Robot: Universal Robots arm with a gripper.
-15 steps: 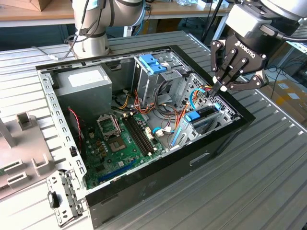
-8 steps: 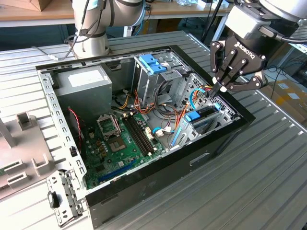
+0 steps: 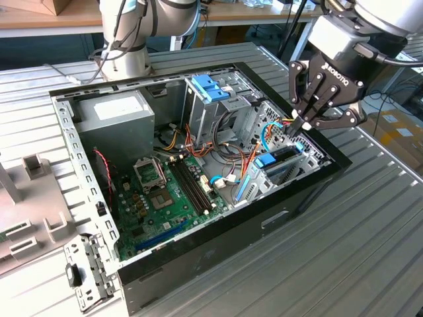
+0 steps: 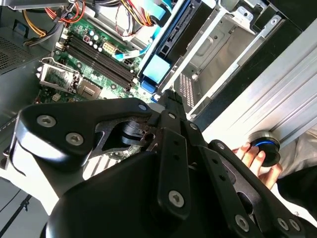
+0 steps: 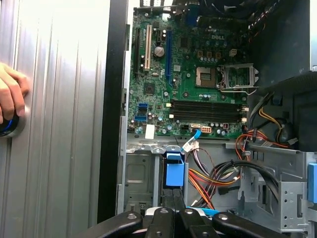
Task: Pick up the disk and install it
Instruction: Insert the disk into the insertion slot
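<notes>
The disk (image 3: 283, 160) stands on edge in the drive cage at the exterior view's right end of the open computer case (image 3: 218, 254), with its blue rail tab (image 3: 266, 160) facing the motherboard. In both wrist views it appears as a dark slab with a blue tab (image 5: 174, 174) (image 4: 156, 69). My gripper (image 3: 301, 125) hangs just above the disk's outer end, fingers pressed together and pointing down, with nothing seen between them. The shut fingertips (image 4: 171, 99) (image 5: 173, 214) show in both wrist views; I cannot tell whether they touch the disk.
A grey power supply (image 3: 114, 115) and a bare blue bracket (image 3: 210, 88) sit at the back of the case. The green motherboard (image 3: 165, 198) and loose cables (image 3: 231, 148) fill the middle. A person's hand (image 4: 250, 154) rests on a blue-ringed knob (image 4: 265, 145) on the ribbed table (image 3: 344, 251).
</notes>
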